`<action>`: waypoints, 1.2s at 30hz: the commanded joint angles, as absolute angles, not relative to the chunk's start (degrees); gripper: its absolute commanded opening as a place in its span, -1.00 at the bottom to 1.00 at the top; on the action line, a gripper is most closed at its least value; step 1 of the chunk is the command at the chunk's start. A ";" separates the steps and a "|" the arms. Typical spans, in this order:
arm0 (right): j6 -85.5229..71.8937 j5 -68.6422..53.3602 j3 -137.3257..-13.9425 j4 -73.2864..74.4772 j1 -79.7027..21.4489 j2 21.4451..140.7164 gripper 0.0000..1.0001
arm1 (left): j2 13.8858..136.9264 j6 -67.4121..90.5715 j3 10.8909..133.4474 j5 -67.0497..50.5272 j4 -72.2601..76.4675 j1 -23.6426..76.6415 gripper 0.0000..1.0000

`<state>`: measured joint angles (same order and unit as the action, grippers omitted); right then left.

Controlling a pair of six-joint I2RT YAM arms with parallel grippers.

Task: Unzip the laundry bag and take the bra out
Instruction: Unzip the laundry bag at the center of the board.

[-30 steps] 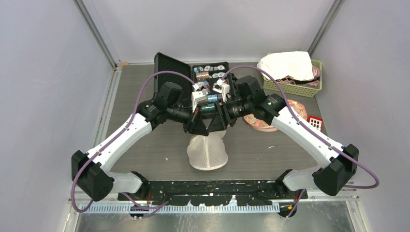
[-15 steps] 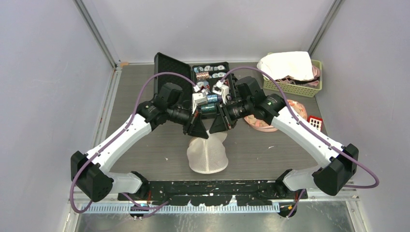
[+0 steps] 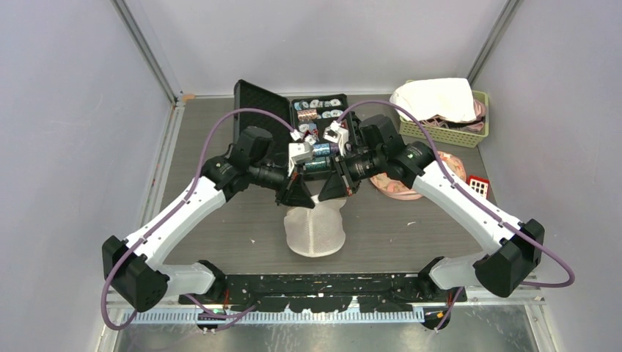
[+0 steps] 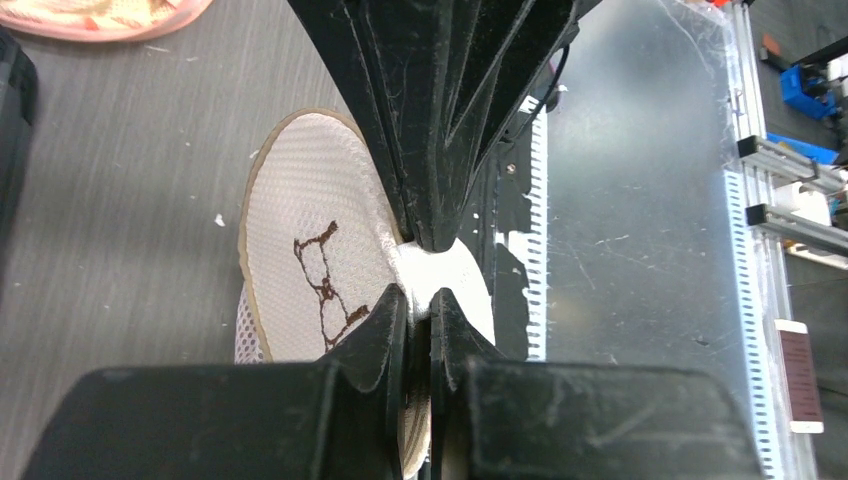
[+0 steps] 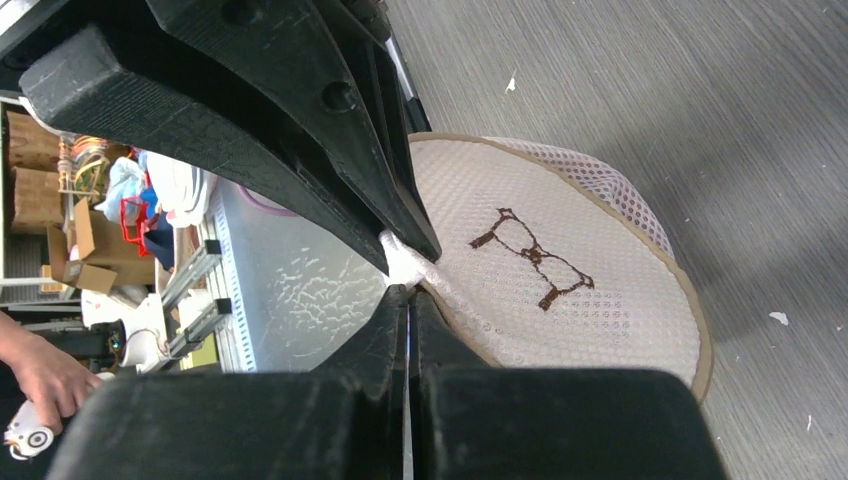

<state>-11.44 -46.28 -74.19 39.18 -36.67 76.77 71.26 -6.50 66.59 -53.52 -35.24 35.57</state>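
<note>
At the far edge of the laundry bag, both arms meet over one tuft of white mesh. The left gripper is clamped on that tuft. The right gripper, facing it across the same edge, has its jaws pressed together against the fabric; whether it has caught the zip tab cannot be told. The bag hangs by its edge from the two grippers, and its rim shows no opening in either wrist view. The bra is not visible and is presumably inside the bag. By this showing the task has barely begun: unzipping and taking out the bra are both left to do.
</note>
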 commanded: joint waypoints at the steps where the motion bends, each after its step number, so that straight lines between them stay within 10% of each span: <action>1: -9.24 -43.34 -74.17 40.94 -35.25 74.66 -0.99 | 67.66 -11.26 66.82 -56.53 -33.02 34.40 -0.96; 16: -3.33 -46.00 -74.15 44.16 -32.32 73.28 -0.99 | 68.67 -13.89 66.68 -57.11 -34.55 33.29 -1.00; 21: -0.91 -46.48 -71.23 33.99 -32.62 68.94 0.11 | 70.31 -11.75 68.44 -60.21 -34.07 33.28 -1.00; 24: 4.05 -45.15 -69.31 30.22 -34.59 66.67 0.37 | 71.28 -11.35 69.79 -62.52 -34.53 33.31 -1.00; 33: 17.37 -41.59 -69.34 32.22 -40.94 68.09 0.36 | 71.68 -8.91 71.58 -64.97 -33.59 33.31 -1.00; 36: 18.64 -40.43 -69.17 32.30 -41.93 68.39 0.02 | 71.26 -8.79 71.50 -65.15 -33.71 33.29 -0.98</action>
